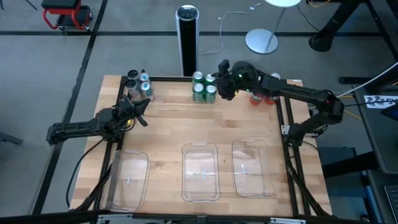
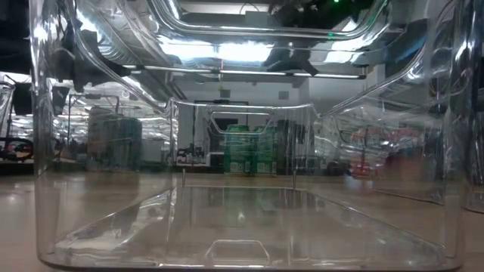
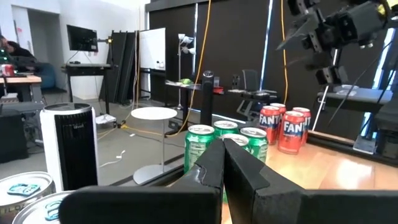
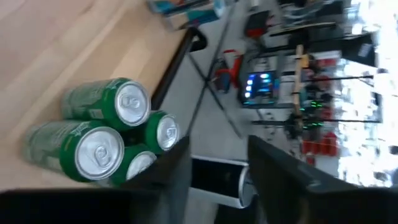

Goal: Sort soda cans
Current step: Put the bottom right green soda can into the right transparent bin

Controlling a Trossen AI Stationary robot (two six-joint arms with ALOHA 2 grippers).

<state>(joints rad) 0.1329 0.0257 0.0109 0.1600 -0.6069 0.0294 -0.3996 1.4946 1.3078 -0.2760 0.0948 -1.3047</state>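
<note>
Hovering right gripper (image 4: 214,171) jaws parted, empty, by green cans (image 1: 204,87), left gripper (image 3: 224,177) jaws closed, empty.

4 green cans (image 1: 204,86) (silver tops)

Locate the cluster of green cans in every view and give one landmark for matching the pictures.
High view: green cans at the table's far edge, centre.
Low view: seen through the clear tray, centre.
Left wrist view: centre.
Right wrist view: lower left.
Landmark: the tall black-and-silver cylinder just behind them.
</note>
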